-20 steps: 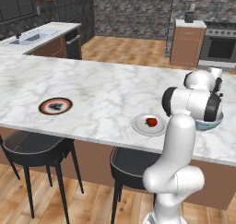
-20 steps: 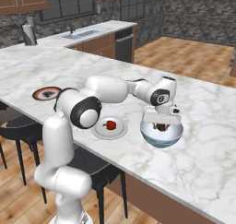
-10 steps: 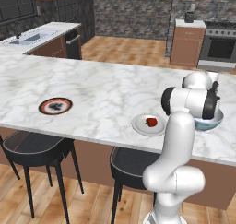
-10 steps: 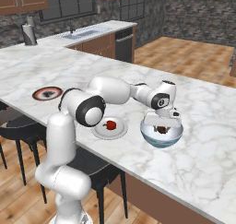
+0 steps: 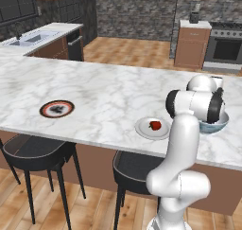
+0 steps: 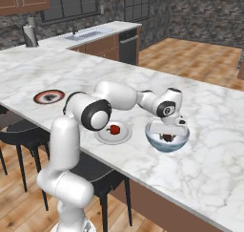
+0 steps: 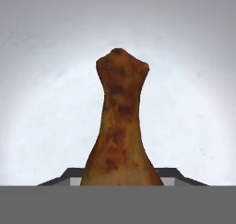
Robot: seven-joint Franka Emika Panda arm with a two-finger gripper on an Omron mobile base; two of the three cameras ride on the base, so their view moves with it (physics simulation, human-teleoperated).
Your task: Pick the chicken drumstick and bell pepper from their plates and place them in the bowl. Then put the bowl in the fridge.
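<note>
Gripper (image 6: 170, 132) low over the bowl (image 6: 167, 141), its jaws partway apart with the chicken drumstick (image 7: 120, 128) between them, though a firm grip cannot be told. Seen from the hand, the drumstick's long axis runs straight away from the fingers, narrow knobbed end farthest (thick end nearest), against the bowl's pale inside. Beside the bowl, the bell pepper (image 6: 114, 129) sits on the white plate (image 6: 106, 136); the red-rimmed plate (image 5: 57, 109) lies well apart on the marble counter (image 5: 113, 89).

white arm (image 6: 119, 95) reaching over bowl (image 6: 167, 139), brown drumstick (image 6: 167, 137) inside, red pepper (image 6: 114, 129) on white plate (image 6: 106, 136)
</note>
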